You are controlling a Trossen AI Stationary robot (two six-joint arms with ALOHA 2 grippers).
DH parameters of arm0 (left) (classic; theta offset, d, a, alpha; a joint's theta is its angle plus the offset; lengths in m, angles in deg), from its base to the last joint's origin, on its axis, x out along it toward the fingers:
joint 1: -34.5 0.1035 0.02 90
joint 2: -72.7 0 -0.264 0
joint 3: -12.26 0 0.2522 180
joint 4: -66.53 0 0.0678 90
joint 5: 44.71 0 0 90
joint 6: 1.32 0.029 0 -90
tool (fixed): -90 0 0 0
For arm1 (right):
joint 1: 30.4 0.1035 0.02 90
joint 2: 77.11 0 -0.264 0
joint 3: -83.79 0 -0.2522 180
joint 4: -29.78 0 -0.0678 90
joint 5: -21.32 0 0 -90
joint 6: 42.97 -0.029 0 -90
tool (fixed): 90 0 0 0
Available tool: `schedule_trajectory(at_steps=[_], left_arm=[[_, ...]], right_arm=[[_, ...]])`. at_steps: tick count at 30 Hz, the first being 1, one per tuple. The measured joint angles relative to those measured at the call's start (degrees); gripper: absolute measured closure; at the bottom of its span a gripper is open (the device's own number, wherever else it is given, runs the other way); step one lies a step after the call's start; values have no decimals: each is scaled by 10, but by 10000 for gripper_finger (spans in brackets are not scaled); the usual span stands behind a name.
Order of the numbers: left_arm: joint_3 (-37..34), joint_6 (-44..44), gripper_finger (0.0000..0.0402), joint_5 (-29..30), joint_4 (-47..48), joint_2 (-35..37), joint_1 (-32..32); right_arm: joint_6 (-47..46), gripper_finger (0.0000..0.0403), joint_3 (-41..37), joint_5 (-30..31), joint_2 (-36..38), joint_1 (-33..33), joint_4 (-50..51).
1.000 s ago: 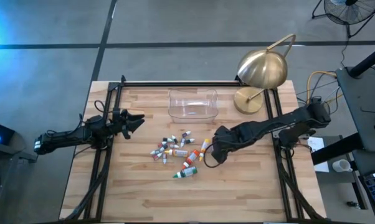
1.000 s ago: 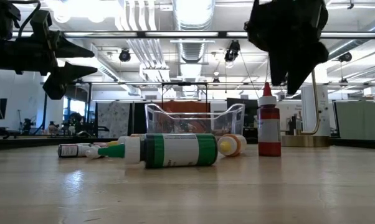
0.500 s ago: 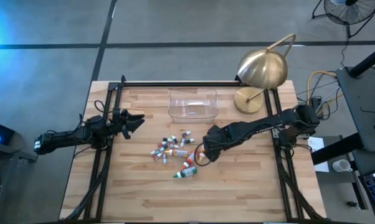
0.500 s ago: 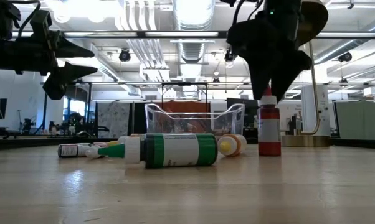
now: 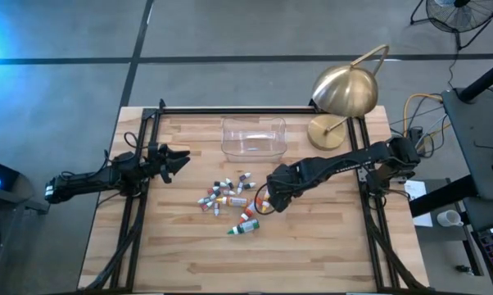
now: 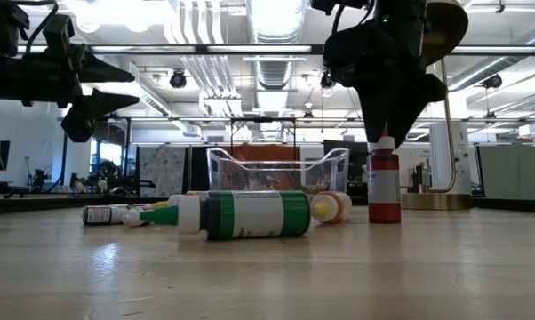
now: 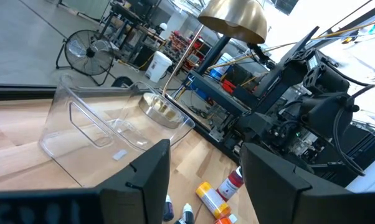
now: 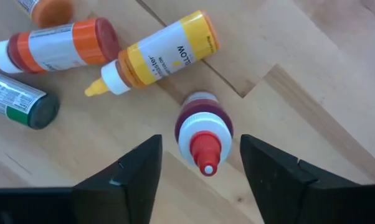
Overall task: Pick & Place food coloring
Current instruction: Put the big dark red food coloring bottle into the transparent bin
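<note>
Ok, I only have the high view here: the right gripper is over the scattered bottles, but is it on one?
Observer: The right gripper is lowered over a red bottle that stands upright, one finger on each side of its cap.
Operator: Gripped?
Observer: No. The right wrist view shows a gap between each finger and the cap.
Operator: And the left gripper, is it down at the table?
Observer: No. In the low view the left gripper hangs open well above the tabletop, holding nothing.
</note>
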Motion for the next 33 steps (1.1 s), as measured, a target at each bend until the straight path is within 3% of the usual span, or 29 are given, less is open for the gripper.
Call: schedule_trajectory(at_steps=[12, 21, 26, 29, 33], left_arm=[[0, 0, 234, 0, 0, 0, 0], [0, 0, 234, 0, 0, 0, 0], [0, 0, 234, 0, 0, 0, 0], [0, 0, 234, 0, 0, 0, 0], [0, 0, 234, 0, 0, 0, 0]], right_arm=[[2, 240, -1, 1, 0, -2, -1], [32, 309, -1, 4, 1, -2, 1], [43, 311, 0, 3, 1, -1, 12], [57, 311, 19, 10, 1, -1, 35], [82, 311, 97, 66, 4, -1, 105]])
